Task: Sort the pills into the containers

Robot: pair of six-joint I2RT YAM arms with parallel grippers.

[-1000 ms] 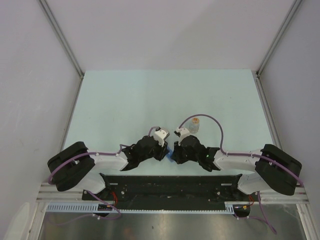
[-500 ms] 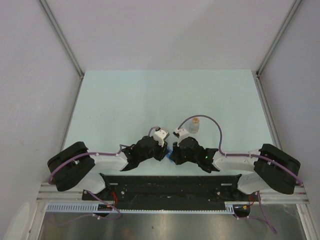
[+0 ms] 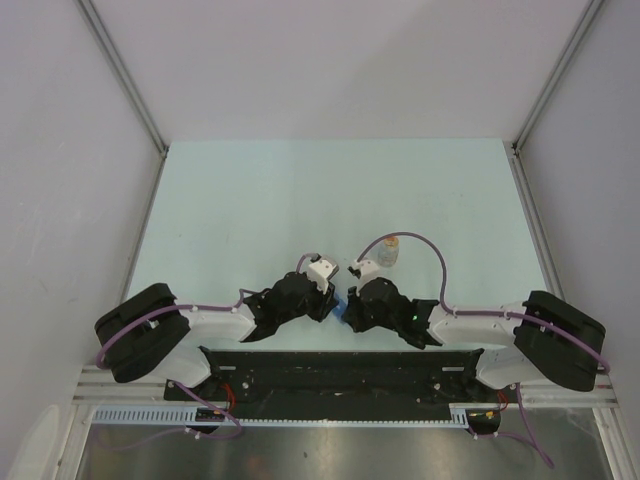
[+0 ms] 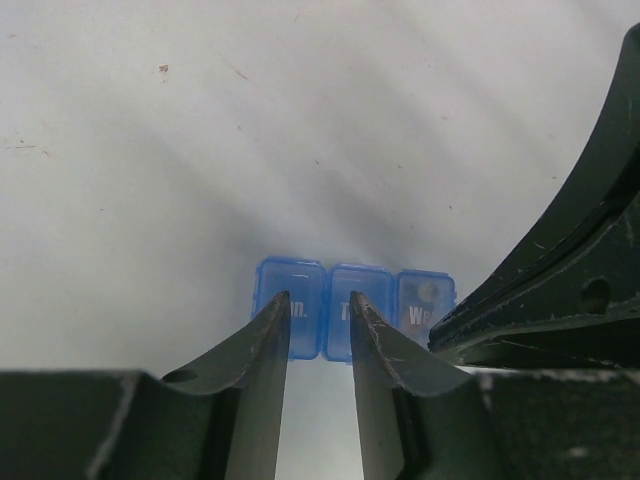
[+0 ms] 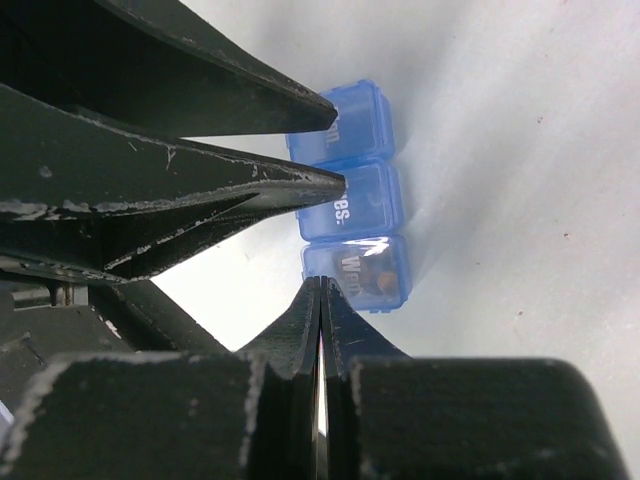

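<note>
Over the last second almost nothing has changed: the right arm has shifted only a little, and the pill box (image 4: 352,310) lies at the same place on the table (image 3: 250,200), near the front edge between both arms. We judge that the work is now fine positioning, and no lid is open yet. The left hand (image 4: 319,297) has its fingers slightly spread, its tips at the first two compartments. The right hand (image 5: 321,285) has its fingers pressed together, the tip at the edge of the third compartment. A brownish shape (image 5: 375,275) shows through this lid; whether it is a pill we cannot tell. From above, the arms hide most of the box, and the contents of the small bottle (image 3: 390,249) are too small to make out.
</note>
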